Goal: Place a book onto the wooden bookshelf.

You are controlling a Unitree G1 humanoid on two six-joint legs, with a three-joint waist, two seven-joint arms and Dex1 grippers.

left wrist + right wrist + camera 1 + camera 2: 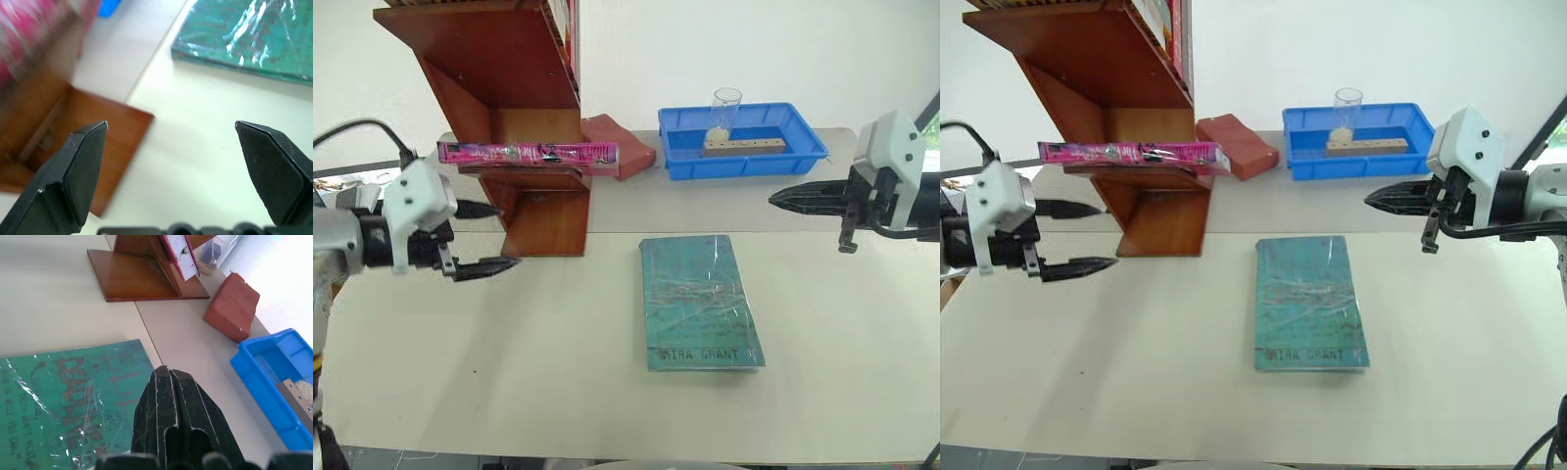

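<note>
Pink paperback book [527, 153] lies flat on a lower tier of the reddish-brown wooden bookshelf [524, 93], at the desk's [509, 372] far left edge. Head views: left gripper [487, 236] open and empty beside the shelf base; right gripper [793, 197] closed, empty. Blue plastic tray [744, 157] at the far edge holds a clear glass [725, 110] and a wooden block [744, 146]. Left wrist view: spread black fingers [80, 166]. Right wrist view: red-brown brick-like block [234, 306], teal-green wrapped book [63, 396].

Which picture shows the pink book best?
The left eye view: the pink book lies flat on a tier of the wooden bookshelf, its whole long edge showing. The right eye view shows the same. The left wrist view has just a pink blur; the right wrist view catches one end.
</note>
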